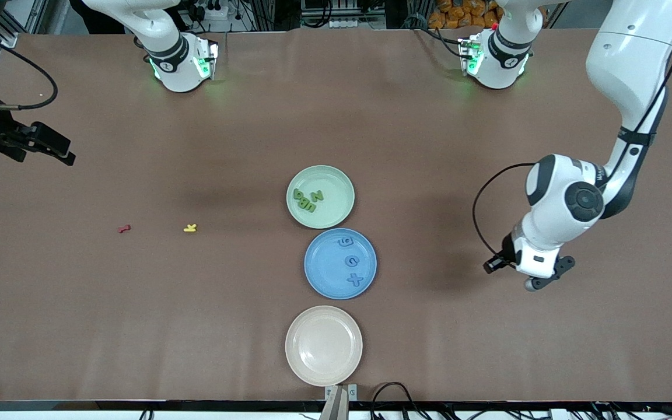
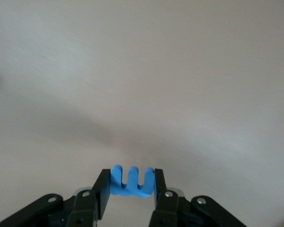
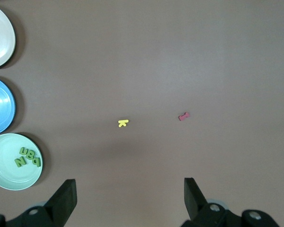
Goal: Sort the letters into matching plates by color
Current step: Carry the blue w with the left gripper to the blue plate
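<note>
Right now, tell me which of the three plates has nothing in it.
The beige plate, nearest the front camera, is empty. The pale green plate holds green letters, and the blue plate between them holds blue letters.

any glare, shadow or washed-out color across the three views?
Front view: soft arm shadows on the table, a sheen on the cream plate.
Left wrist view: washed out, the table looks grey, shadow under the left gripper holding the blue letter.
Right wrist view: glare on the blue plate.
</note>
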`<action>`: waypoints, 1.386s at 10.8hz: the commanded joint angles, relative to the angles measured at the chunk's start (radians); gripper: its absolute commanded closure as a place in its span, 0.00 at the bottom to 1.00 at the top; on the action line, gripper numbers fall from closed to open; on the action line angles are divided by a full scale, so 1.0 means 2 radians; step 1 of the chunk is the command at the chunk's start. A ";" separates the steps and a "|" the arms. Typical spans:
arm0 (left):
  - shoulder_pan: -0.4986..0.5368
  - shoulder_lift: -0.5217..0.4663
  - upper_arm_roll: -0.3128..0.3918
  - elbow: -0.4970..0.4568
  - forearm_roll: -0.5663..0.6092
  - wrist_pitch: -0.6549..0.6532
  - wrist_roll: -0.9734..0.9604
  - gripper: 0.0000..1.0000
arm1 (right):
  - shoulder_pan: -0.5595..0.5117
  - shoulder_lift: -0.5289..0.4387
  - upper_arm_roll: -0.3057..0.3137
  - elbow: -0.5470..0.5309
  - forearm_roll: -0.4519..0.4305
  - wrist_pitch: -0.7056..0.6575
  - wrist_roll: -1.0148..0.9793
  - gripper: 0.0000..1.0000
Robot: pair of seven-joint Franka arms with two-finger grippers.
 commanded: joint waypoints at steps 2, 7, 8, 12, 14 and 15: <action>-0.087 0.029 -0.002 0.059 0.006 -0.011 -0.109 1.00 | -0.006 -0.002 0.003 -0.002 0.007 0.002 -0.006 0.00; -0.184 0.075 0.003 0.124 0.006 0.002 -0.177 1.00 | -0.006 -0.002 0.003 -0.003 0.007 0.002 -0.006 0.00; -0.193 0.080 0.003 0.129 0.007 0.018 -0.179 1.00 | -0.006 -0.002 0.003 -0.003 0.007 0.002 -0.006 0.00; -0.287 0.090 0.071 0.130 0.009 0.104 -0.244 1.00 | -0.005 -0.002 0.003 -0.003 0.007 0.002 -0.006 0.00; -0.319 0.097 0.101 0.131 0.009 0.131 -0.265 1.00 | -0.005 -0.002 0.003 -0.003 0.007 0.003 -0.006 0.00; -0.323 0.098 0.104 0.136 0.009 0.134 -0.270 1.00 | -0.005 -0.002 0.003 -0.003 0.007 0.003 -0.006 0.00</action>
